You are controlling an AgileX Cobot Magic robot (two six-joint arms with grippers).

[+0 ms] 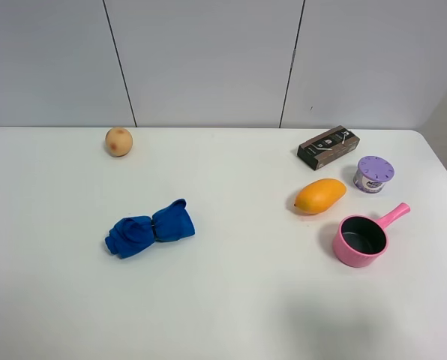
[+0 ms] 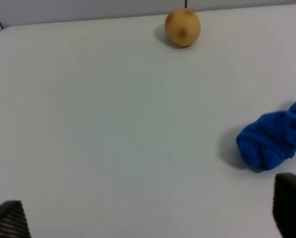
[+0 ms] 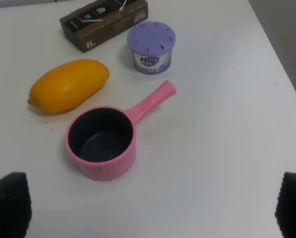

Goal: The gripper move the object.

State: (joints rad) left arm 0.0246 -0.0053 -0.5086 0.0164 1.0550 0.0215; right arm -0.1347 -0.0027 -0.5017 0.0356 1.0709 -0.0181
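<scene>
Pink saucepan (image 1: 361, 238) sits nearest in the high view, on a white desk (image 1: 231, 300); behind it an orange mango (image 1: 320, 195), the lilac-lidded container (image 1: 373, 174) and a dark box (image 1: 328, 147). Blue cloth (image 1: 149, 229) and a round fruit (image 1: 119, 141) lie far left. Neither arm appears here.

Left wrist view adds the left end effector (image 2: 148, 218), fingertips spread, empty.

Right wrist view adds the right end effector (image 3: 150, 203), released, well apart from the container (image 3: 151, 47), which stands between box and saucepan handle.

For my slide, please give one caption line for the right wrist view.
Open tool above a pink saucepan, mango, lilac-lidded container and brown box.
</scene>
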